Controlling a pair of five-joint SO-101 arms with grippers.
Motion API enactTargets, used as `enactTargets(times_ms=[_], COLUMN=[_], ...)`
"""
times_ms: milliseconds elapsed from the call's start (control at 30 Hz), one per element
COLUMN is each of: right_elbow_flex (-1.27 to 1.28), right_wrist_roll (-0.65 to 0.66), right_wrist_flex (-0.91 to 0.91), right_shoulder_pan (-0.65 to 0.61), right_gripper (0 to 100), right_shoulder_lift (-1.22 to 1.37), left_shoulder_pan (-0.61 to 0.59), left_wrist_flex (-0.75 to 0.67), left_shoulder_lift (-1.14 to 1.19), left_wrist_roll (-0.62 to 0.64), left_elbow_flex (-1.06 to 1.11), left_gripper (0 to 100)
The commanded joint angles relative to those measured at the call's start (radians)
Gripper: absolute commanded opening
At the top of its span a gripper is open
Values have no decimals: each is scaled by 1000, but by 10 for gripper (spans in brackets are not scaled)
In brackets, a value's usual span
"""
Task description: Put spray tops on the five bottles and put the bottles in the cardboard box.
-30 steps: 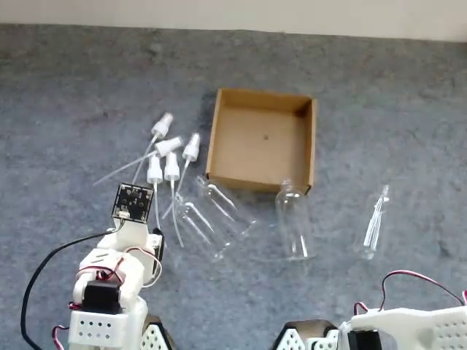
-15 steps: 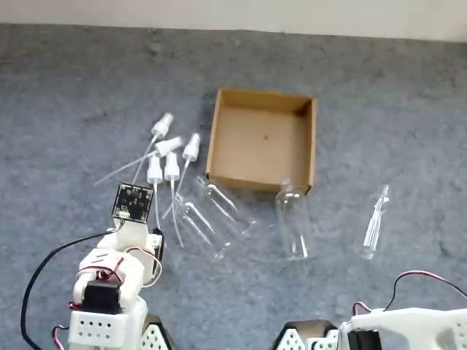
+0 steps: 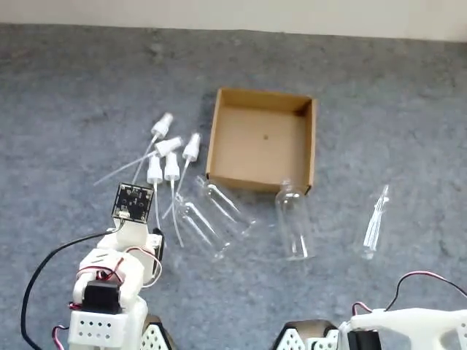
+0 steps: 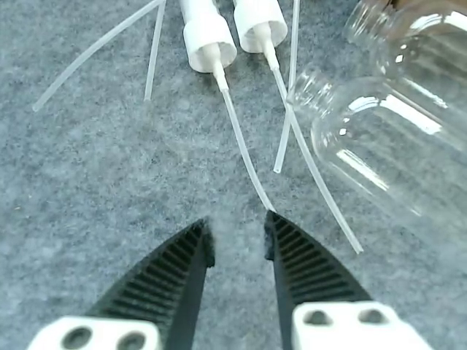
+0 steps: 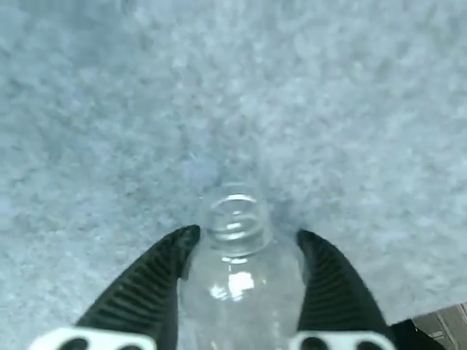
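Several white spray tops with long thin tubes lie on the grey carpet left of the open cardboard box. Two clear bottles lie side by side in front of the box's left corner, another bottle in front of its right corner, and a slim one farther right. My left gripper is open just above the carpet, with the end of one spray top's tube at its fingertips and a bottle beside it. My right gripper is shut on a clear bottle, neck pointing outward.
The left arm stands at the near left edge, the right arm's base at the near right. Bare carpet spreads behind the box and to the far right. A pale wall strip runs along the back.
The right arm's white body has sunk slightly toward the near edge of the high view and its cable has shifted. The left arm and the table's objects have not moved.
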Motion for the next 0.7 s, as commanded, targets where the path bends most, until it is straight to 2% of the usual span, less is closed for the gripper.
enactTargets(times_ms=[0, 233, 367, 467, 533, 667], right_elbow_flex=[-44, -308, -493, -595, -598, -417], right_wrist_roll=[-83, -229, -384, -440, -470, -483], right_wrist_flex=[39, 285, 298, 300, 302, 298], right_shoulder_pan=[-87, -292, -467, -611, -702, -862], right_gripper=[54, 54, 54, 51, 51, 51], right_shoulder_lift=[4, 4, 2, -5, -42, -143], left_shoulder_pan=[2, 1, 1, 1, 1, -2], left_wrist_flex=[5, 5, 5, 5, 5, 5], left_shoulder_lift=[-1, -1, -1, -1, -1, -1], left_wrist_roll=[5, 5, 5, 5, 5, 3], left_elbow_flex=[18, 18, 18, 18, 18, 19], left_gripper=[78, 78, 78, 78, 78, 78])
